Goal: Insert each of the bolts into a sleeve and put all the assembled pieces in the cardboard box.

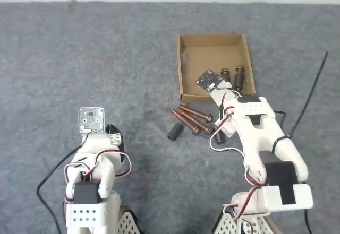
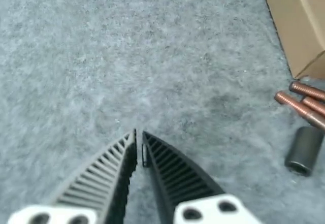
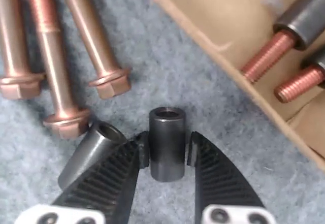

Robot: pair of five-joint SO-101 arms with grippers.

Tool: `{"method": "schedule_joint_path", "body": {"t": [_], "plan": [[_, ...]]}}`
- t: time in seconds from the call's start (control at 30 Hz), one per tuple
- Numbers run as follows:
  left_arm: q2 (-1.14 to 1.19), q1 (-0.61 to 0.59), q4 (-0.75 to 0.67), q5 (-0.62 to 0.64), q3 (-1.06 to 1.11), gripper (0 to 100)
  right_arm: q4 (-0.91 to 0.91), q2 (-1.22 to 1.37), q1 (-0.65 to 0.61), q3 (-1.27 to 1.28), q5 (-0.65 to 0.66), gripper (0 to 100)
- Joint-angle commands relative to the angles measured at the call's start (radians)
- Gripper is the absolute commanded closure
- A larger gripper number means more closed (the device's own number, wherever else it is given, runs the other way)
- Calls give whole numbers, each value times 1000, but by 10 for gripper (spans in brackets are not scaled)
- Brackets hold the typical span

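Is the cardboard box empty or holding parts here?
Not empty: two sleeved bolts lie inside the cardboard box, side by side.

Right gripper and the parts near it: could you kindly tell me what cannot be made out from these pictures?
High view: the right gripper and the sleeve at it are mostly hidden under that arm's wrist.
Right wrist view: whether the gripper grips the sleeve is unclear; the assembled pieces in the cardboard box are cut off by the edge.
Left wrist view: the bolts run off the edge.
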Motion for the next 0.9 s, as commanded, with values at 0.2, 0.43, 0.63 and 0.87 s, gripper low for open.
{"method": "schedule_joint_path", "body": {"t": [0.2,0.43,0.63,0.87], "plan": [[8,5,-3,-31,-8,988,25,-7,7,-8,12,874],[8,5,-3,-31,-8,988,27,-7,8,-3,14,804],[8,5,-3,-31,-8,988,24,1,4,-8,14,860],[8,5,-3,-31,-8,988,27,2,7,-8,9,914]]}}
